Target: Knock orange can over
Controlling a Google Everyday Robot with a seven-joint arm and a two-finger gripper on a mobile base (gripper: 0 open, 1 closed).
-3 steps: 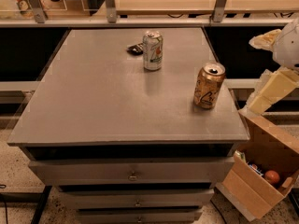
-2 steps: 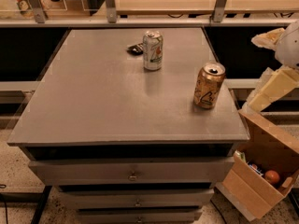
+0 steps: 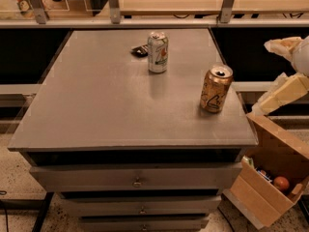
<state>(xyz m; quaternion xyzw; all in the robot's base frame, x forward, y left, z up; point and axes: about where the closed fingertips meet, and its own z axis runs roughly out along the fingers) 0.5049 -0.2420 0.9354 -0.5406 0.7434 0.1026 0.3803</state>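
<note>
Near the right edge of the bench (image 3: 96, 110), orange can (image 3: 216, 88) upright, gripper (image 3: 282, 93) hovering just off that edge beside it, wide open and empty, white-and-green can (image 3: 158, 52) by the far edge.

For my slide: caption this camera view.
Orange can stands upright near the table's right edge; gripper hovers to its right, white can behind.

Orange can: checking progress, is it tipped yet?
Upright: the orange can stands on its base, top up; the gripper hovers right of it.
</note>
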